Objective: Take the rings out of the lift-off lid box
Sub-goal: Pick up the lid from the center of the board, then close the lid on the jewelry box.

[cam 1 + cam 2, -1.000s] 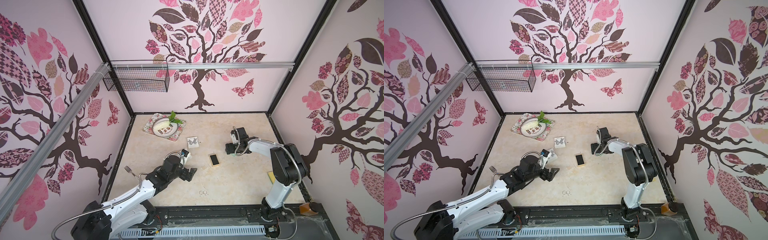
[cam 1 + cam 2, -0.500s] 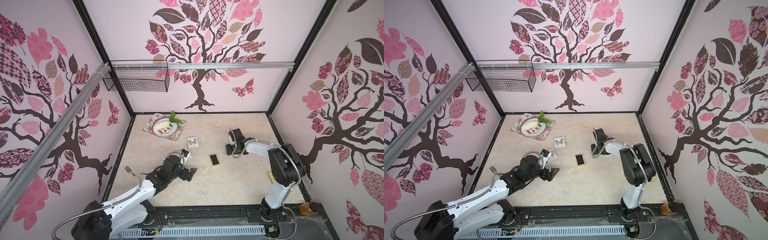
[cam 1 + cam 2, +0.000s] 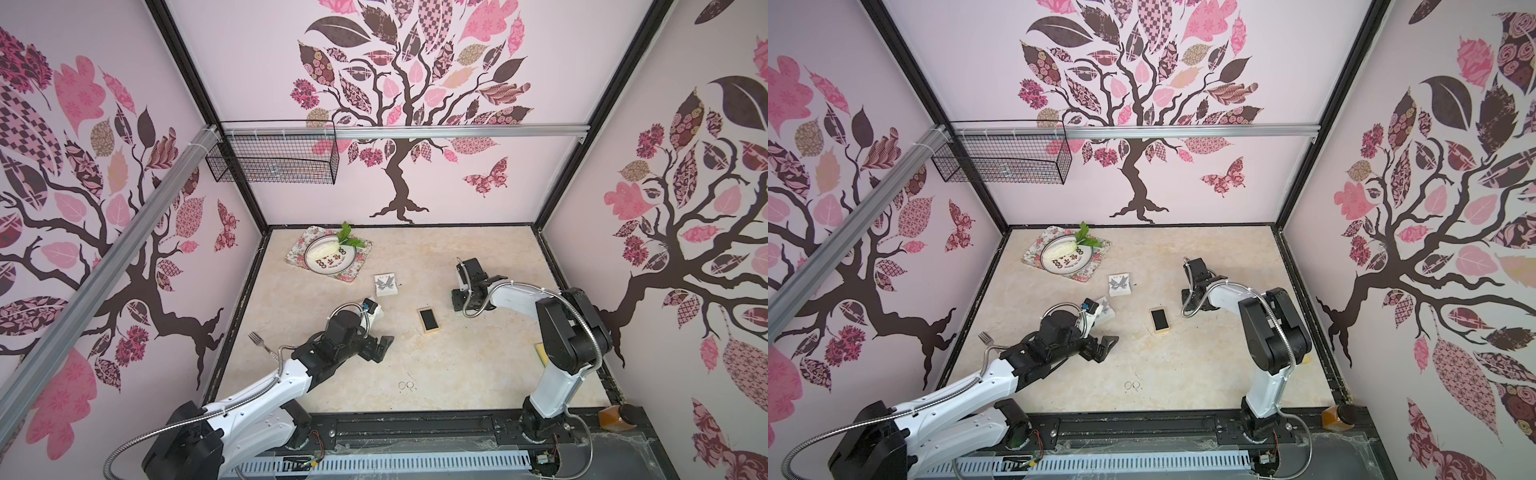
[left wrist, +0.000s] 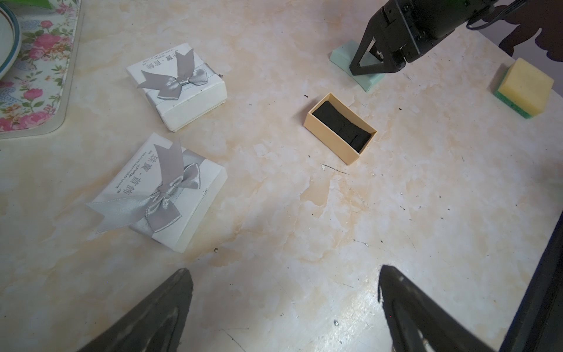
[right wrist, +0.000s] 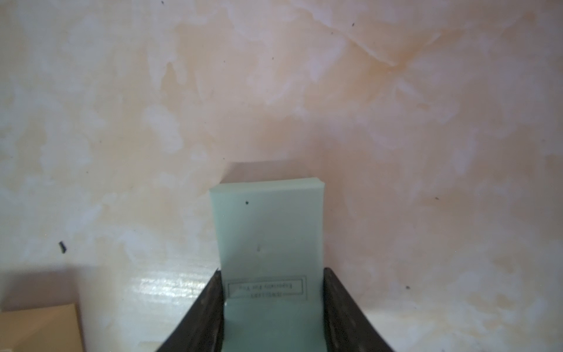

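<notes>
The open tan lift-off lid box [image 4: 341,128] with black foam inside sits mid-table, also in both top views [image 3: 429,321] [image 3: 1160,321]. Two thin silvery rings [image 3: 406,385] [image 3: 1133,385] lie side by side on the table near the front edge. Just right of the box, my right gripper [image 5: 272,271] [image 3: 457,298] presses both fingers against the sides of a mint-green lid [image 5: 268,225] [image 4: 342,55] resting on the table. My left gripper [image 4: 285,269] [image 3: 382,349] hovers open over bare table left of the box, holding nothing.
Two white gift boxes with grey bows [image 4: 176,88] [image 4: 164,195] lie left of the tan box. A plate on a floral tray [image 3: 328,253] is at the back left. A fork [image 3: 259,343] lies by the left wall, a yellow sponge [image 4: 524,88] at the right.
The right gripper's jaws have closed in onto the mint-green lid and it shifted slightly. The left arm has not moved.
</notes>
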